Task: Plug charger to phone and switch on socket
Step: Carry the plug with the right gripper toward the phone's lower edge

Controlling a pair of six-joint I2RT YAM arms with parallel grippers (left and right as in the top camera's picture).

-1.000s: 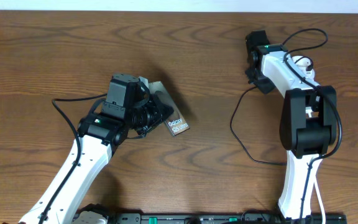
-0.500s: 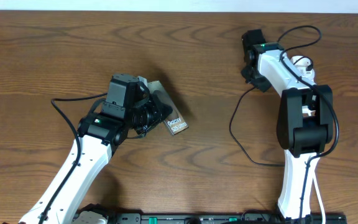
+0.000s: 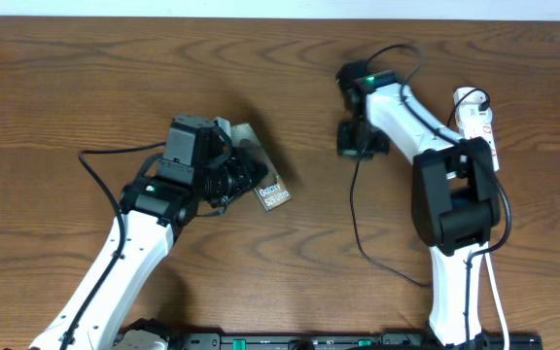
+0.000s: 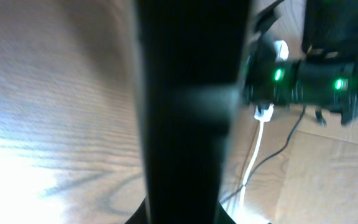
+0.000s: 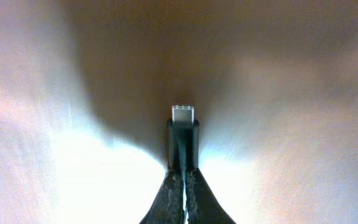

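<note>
The phone is held tilted off the table at centre left, its "Galaxy" end pointing to the front and slightly right. My left gripper is shut on it. In the left wrist view the phone fills the middle as a dark upright bar rising from the left gripper. My right gripper hangs right of the phone, apart from it, shut on the charger's black connector, whose metal tip sticks out past the right gripper. The charger cable trails down toward the front. The white socket lies at the far right.
A white cord and the right arm with green lights show in the left wrist view. The right arm's upright link stands between the socket and the cable loop. A black rail runs along the table's front edge.
The right gripper closed on the connector, then swung left and forward toward the phone, dragging the cable along and uncovering the socket. The left arm and phone stayed put.
</note>
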